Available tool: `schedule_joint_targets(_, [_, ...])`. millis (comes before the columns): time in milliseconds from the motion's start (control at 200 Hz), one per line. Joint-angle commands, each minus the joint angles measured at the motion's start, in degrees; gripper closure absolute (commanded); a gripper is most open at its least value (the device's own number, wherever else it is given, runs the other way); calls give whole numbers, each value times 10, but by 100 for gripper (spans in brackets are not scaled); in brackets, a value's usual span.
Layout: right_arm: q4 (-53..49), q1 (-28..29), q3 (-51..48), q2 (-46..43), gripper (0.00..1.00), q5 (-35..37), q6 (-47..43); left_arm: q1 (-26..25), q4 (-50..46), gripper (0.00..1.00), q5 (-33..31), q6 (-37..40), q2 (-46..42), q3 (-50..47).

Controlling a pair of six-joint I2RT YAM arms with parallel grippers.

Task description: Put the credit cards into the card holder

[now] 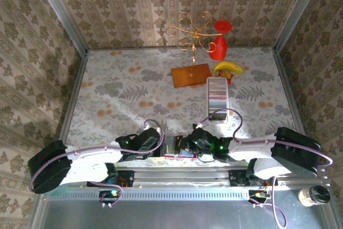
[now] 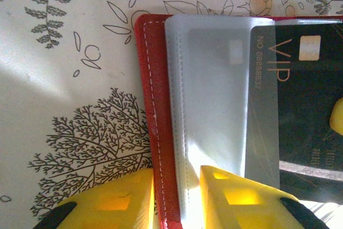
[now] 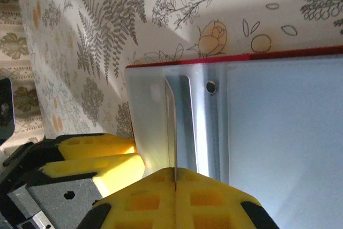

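Observation:
The red card holder (image 2: 147, 95) lies open near the table's front edge, its grey-blue pockets (image 2: 209, 95) facing up. My left gripper (image 2: 177, 181) is shut on its edge, one finger outside the red cover and one on the pockets. My right gripper (image 3: 175, 178) is shut on a black VIP credit card (image 2: 308, 100), seen edge-on as a thin card (image 3: 174, 132), with one end under a translucent pocket. In the top view the two grippers (image 1: 155, 142) (image 1: 190, 144) meet over the card holder (image 1: 172, 155). More credit cards (image 1: 218, 90) stand in a row further back.
The row of cards sits in a long white tray (image 1: 208, 94) right of centre. Behind it are an orange-brown stand base (image 1: 191, 74) with a gold wire tree, a banana (image 1: 228, 68) and a red goblet (image 1: 221, 41). Patterned walls enclose the table.

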Motion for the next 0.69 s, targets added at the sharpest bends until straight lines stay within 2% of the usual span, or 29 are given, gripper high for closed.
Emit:
schedule_joint_targets(0, [-29,4,9,5,100,-15,12,-7,-3,72,-9,-9,6,-12])
schedule_joint_targets(230, [-12,5,17,37,100,-19,5,-7,-6,72,-9,-7,9,-9])
schedule_joint_targets(270, [-13,3,21,43,94,-20,3,-8,-6,72,-9,-7,8,-9])
schedule_joint_targets(355, [-22,3,28,48,89,-14,-7,-8,-5,72,-9,-7,9,-8])
schedule_joint_targets(435, [-43,3,39,49,74,-12,-19,-8,-5,72,-7,-6,9,-7])
schedule_joint_targets(460, [-59,3,45,49,72,-12,-24,-7,-5,72,-7,-7,10,-7])
schedule_joint_targets(590, [-152,2,80,49,72,-8,-49,-9,-5,72,-7,-7,10,-7])
schedule_joint_targets(690, [-146,2,86,58,77,-10,-55,-8,-6,72,-7,-6,10,-7])
